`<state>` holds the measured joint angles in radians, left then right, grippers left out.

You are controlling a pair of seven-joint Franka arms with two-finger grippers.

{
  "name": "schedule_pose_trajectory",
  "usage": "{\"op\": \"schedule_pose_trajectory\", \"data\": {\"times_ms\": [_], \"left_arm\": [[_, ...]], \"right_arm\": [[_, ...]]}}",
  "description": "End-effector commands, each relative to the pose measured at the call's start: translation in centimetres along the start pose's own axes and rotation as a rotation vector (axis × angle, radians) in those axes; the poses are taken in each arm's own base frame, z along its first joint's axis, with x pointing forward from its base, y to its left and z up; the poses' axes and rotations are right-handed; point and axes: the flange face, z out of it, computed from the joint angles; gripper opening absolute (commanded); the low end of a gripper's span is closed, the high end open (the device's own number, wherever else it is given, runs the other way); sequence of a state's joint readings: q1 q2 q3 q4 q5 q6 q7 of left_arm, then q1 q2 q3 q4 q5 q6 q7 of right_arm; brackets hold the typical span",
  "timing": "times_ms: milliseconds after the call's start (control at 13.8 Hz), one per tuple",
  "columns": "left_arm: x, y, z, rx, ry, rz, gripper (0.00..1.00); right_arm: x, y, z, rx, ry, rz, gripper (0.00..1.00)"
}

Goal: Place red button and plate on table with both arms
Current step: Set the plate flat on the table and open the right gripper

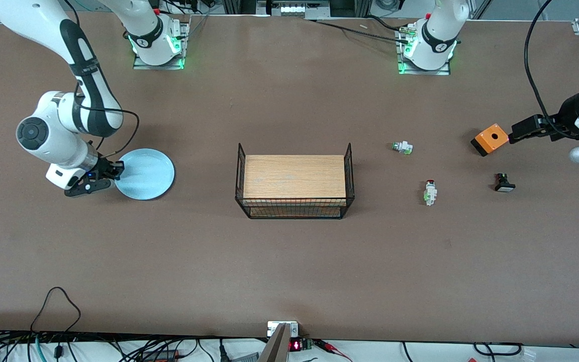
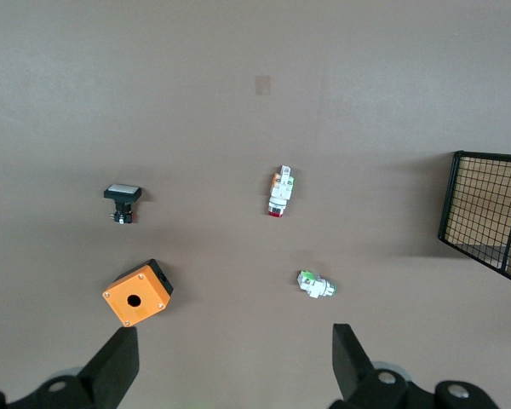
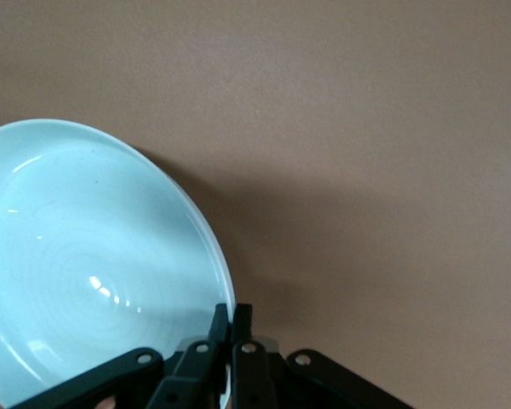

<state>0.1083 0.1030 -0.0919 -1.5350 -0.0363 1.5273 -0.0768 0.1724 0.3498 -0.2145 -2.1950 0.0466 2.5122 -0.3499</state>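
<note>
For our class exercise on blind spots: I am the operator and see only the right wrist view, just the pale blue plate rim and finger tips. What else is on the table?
Observer: A wood-topped wire basket stands mid-table.
Operator: Where is the red button?
Observer: The red button lies toward the left arm's end, nearer the front camera than a similar capless white piece.
Operator: Is the left gripper busy?
Observer: The left gripper hangs open, over the table near an orange box.

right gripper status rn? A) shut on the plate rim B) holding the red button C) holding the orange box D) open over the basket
A: the right gripper has its fingers pinched on the rim of the plate, toward the right arm's end of the table.
</note>
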Motion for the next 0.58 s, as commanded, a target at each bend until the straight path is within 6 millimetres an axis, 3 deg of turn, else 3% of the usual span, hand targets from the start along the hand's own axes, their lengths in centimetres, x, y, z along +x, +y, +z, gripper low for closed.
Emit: {"op": "schedule_pose_trajectory", "data": {"times_ms": [0,509], "left_arm": [[0.5,0.3,0.0,-0.006,-0.014,0.022,1.0],[0.5,0.3,0.0,-0.007,-0.014,0.022,1.0]], "right_arm": [[0.8,-0.9,0.4,0.003,0.036,-0.02,0.0],[1.7,-1.4,2.5,-0.022,0.087,-0.035,0.01]]}}
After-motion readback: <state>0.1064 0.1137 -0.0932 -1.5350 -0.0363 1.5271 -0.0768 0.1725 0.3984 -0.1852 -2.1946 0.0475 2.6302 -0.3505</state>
